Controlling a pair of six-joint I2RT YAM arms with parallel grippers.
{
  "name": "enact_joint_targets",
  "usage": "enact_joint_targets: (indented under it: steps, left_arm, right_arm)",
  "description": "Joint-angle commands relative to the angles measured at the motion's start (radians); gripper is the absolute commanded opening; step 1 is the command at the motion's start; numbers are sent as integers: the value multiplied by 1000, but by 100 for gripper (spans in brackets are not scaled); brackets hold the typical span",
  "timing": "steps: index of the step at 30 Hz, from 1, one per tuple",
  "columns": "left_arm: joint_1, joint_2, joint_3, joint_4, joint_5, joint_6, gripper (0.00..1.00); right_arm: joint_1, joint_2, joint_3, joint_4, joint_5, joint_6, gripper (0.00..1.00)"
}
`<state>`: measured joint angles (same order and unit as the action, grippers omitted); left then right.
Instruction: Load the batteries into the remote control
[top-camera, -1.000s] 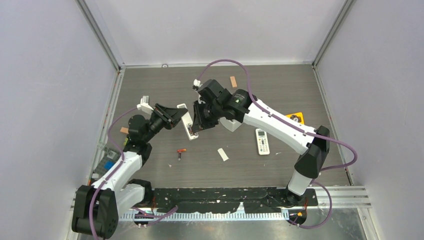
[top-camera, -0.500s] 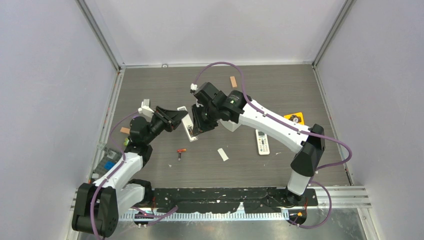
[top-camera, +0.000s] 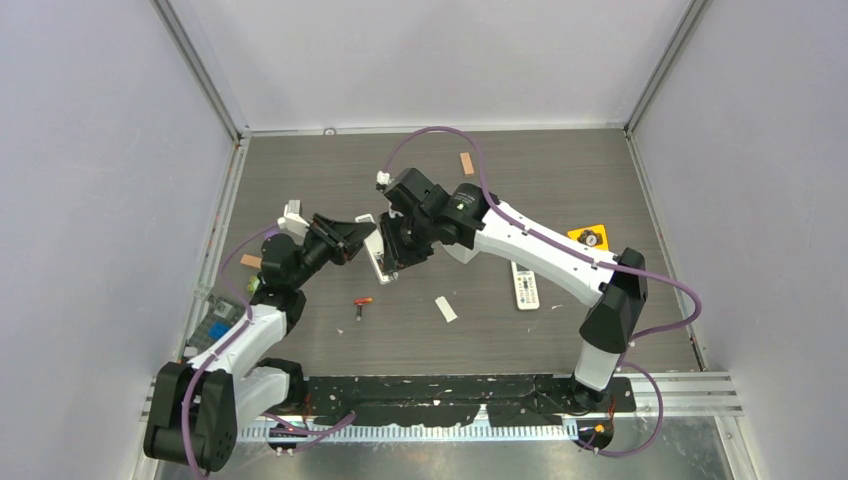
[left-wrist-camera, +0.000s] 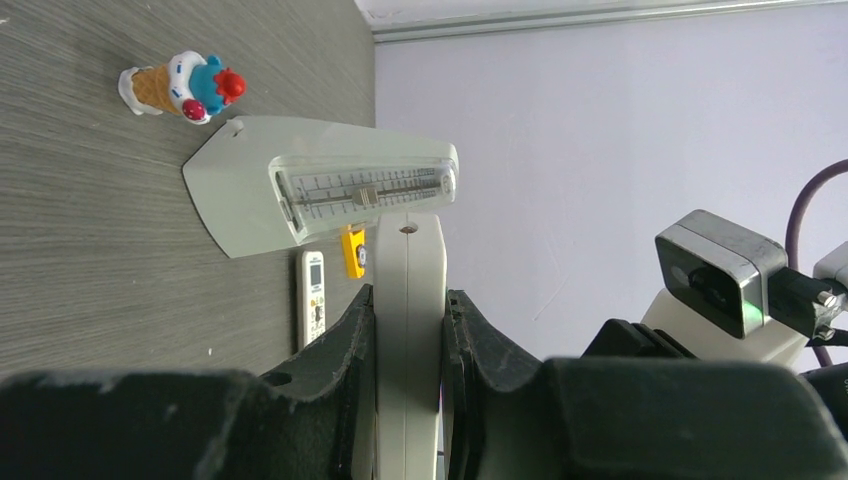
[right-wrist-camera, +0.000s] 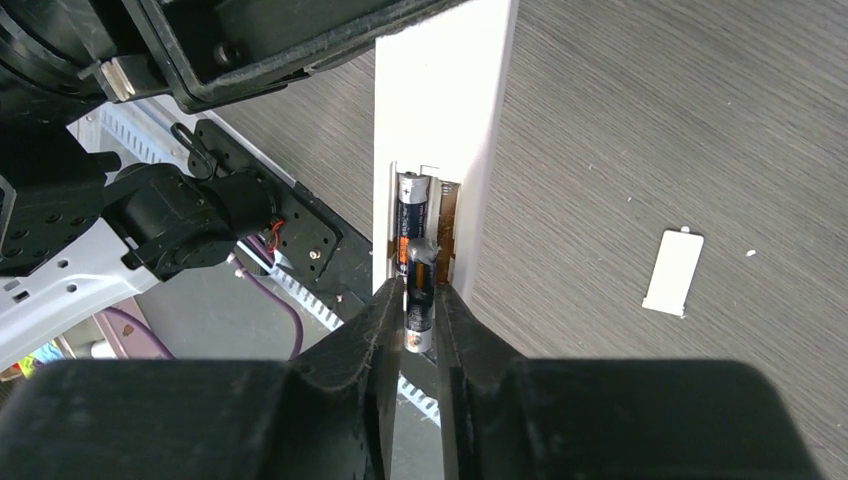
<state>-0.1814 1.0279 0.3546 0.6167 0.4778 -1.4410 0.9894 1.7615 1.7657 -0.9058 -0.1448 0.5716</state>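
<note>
The remote control is a long white bar that my left gripper holds off the table. In the left wrist view both fingers press its flat sides, so the left gripper is shut on the remote control. My right gripper is at the open battery bay of the remote control. One battery lies seated in the bay. A second battery sits tilted between the right fingertips, its far end in the bay. Another battery lies loose on the table.
The small white cover lies on the table near the loose battery; it also shows as a white cover in the right wrist view. A shorter white remote with buttons, an orange tag, a grey metronome and an ice-cream toy stand further off.
My right arm has barely moved and is still at the remote control. The left arm shifted slightly, still holding the remote control.
</note>
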Motion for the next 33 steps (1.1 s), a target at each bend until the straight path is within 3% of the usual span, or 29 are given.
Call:
enact_joint_targets:
  steps: [1,12,17,25,33]
  left_arm:
    - [-3,3,-7,71,-7,-15,0]
    - [-3,6,-13,70,0,-30,0]
    - [-3,2,-11,68,9,-114,0]
    - [-3,-16,23,-16,69,-238,0]
    - [-3,-64,17,-53,70,-257,0]
  right_arm:
    - [6,9,46,13,27,-10,26]
    - [6,-31,44,26,77,6,40]
    - [5,-154,-68,168,103,20,58]
    - [5,-394,-445,493,93,49,58]
    - [11,-459,-528,573,52,47,55]
